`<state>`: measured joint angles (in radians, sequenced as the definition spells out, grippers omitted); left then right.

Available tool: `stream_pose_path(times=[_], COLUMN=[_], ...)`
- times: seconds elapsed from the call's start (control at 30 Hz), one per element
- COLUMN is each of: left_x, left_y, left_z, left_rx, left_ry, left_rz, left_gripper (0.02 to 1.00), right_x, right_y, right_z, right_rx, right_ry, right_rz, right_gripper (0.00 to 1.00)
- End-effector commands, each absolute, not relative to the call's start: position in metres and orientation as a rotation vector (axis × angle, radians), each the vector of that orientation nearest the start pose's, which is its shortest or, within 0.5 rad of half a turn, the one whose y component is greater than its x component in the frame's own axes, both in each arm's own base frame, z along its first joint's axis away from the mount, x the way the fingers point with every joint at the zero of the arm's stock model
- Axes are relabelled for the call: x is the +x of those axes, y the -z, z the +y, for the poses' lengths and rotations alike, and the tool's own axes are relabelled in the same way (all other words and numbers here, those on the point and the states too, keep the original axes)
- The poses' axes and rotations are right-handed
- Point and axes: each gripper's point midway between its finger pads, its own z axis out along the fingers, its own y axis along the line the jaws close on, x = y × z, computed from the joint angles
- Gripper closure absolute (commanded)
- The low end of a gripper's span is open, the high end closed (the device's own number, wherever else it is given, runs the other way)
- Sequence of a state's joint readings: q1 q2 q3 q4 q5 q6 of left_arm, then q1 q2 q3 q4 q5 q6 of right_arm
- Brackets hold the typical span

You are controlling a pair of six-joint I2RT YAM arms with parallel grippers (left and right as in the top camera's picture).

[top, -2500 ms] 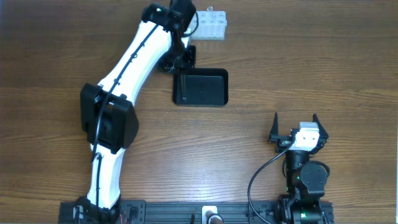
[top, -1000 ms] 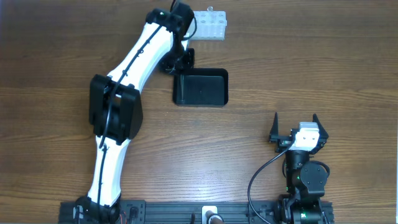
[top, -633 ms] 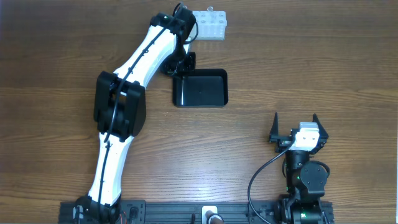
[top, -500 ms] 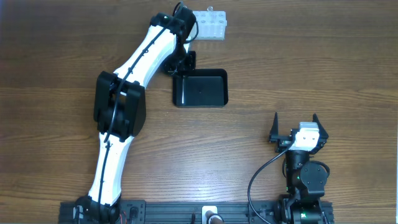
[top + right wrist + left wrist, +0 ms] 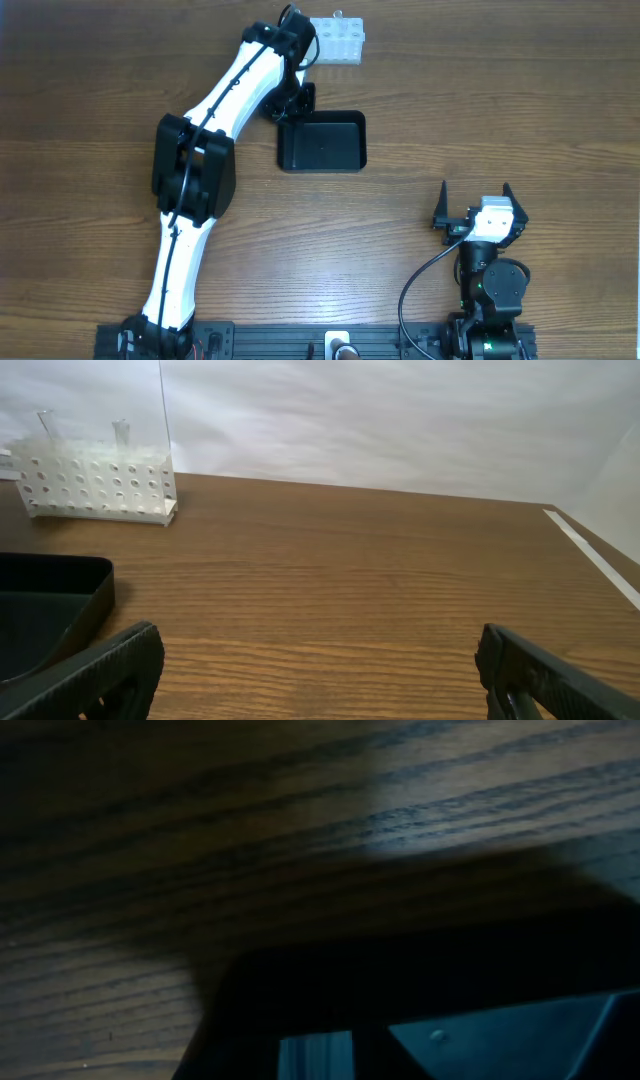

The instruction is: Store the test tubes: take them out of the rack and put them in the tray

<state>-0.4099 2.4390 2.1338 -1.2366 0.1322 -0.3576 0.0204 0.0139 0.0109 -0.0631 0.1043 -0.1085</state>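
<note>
Wood table [image 5: 520, 90] takes up the frame. The left arm [image 5: 215, 120] runs from lower left up to the upper middle. Its left claw [image 5: 292, 108] sits at the upper-left corner of the black tray [image 5: 355, 160]. Can't tell if that claw is spread or closed, or holding anything. The white rack [image 5: 338, 42] sits just above the tray, near but apart. The right claw [image 5: 475, 200] is at lower right, spread wide, nothing in it, well apart from both. Tubes [image 5: 120, 432] stand upright in the rack; I can't make out any in the tray.

Risk, my guess: the left claw is low and tight to the tray rim. A sloppy lift or swing could shove the tray, or clip the rack and tip it.

The right wrist view has the rack side-on with two tubes poking up, which the top view flattens. The left wrist view puts the tray rim right up close over the wood; in the top view the wrist covers that spot.
</note>
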Motion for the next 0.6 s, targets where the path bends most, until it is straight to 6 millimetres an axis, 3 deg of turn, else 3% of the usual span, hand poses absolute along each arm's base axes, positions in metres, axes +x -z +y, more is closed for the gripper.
stream_pose_path(times=[0.03, 0.23, 0.6], left_x=[0.434, 0.438, 0.453], left_y=[-0.019, -0.047, -0.137], left_z=[-0.214, -0.216, -0.217], left_rx=[0.077, 0.083, 0.094], left_ry=[0.225, 0.257, 0.325], left_rz=[3.161, 3.100, 2.872], left_gripper=[0.720, 0.706, 0.678], right_x=[0.246, 0.246, 0.246], right_y=[-0.159, -0.159, -0.159], right_z=[-0.011, -0.011, -0.011], right_rx=[-0.035, -0.035, -0.035], right_ry=[0.146, 0.146, 0.146], right_rz=[1.638, 1.639, 1.638], right_gripper=[0.007, 0.009, 0.009])
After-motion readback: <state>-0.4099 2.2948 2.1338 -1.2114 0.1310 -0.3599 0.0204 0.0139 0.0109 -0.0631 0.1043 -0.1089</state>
